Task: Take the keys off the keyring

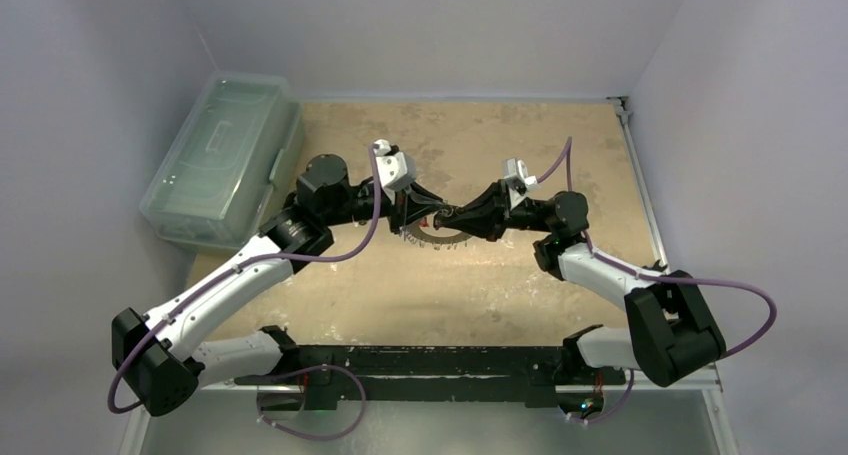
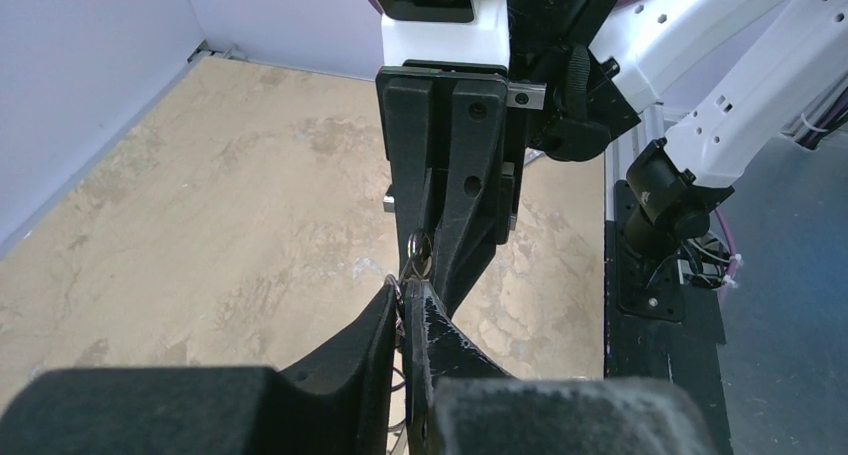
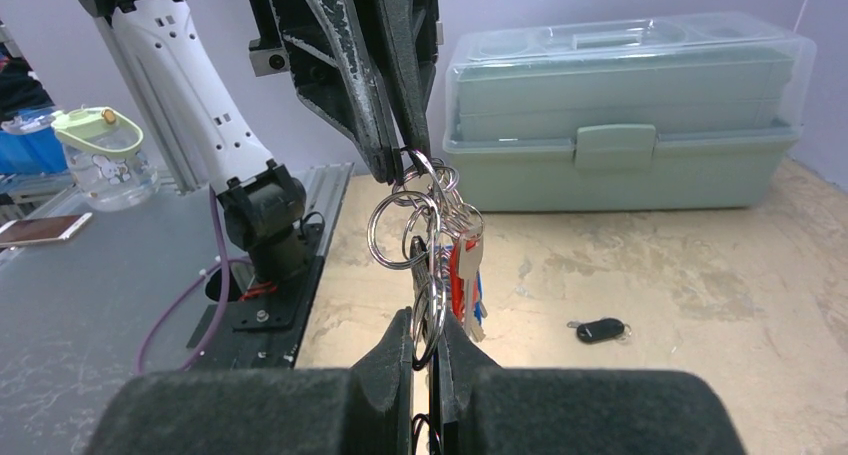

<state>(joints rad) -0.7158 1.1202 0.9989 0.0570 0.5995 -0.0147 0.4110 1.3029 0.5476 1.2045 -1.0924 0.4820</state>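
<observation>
Right gripper (image 3: 428,327): jaws together, pinching the lower edge of the keyring (image 1: 438,241) bunch, a metal loop sandwiched between the pads

Just above that, the keys (image 3: 466,267) hang in a tight clump off the loops. Mostly silvery, one red head, a bit of blue. All of it is in the air between my two tips, clear of the table (image 3: 700,295)

Above the clump, left gripper (image 3: 403,167) points in from the side, jaws closed on the upper loop. So the ring is clamped at both ends. Several loops overlap; can't tell which is the main ring or where its split sits

Step in hand, as I read it: two-handed grip is set, next is working a key off. To do it well:
- one hand anchors, the other regrips a single key head, not the clump
- slide that key along the wire toward the split with small rotations
- no yank, low pull force; thin wire will likely twist out of the pads and drop the lot

Further out, a small black fob (image 3: 600,330) lies on the table, well apart from the bunch

Far edge: pale green lidded box (image 3: 620,115), latch shut
</observation>
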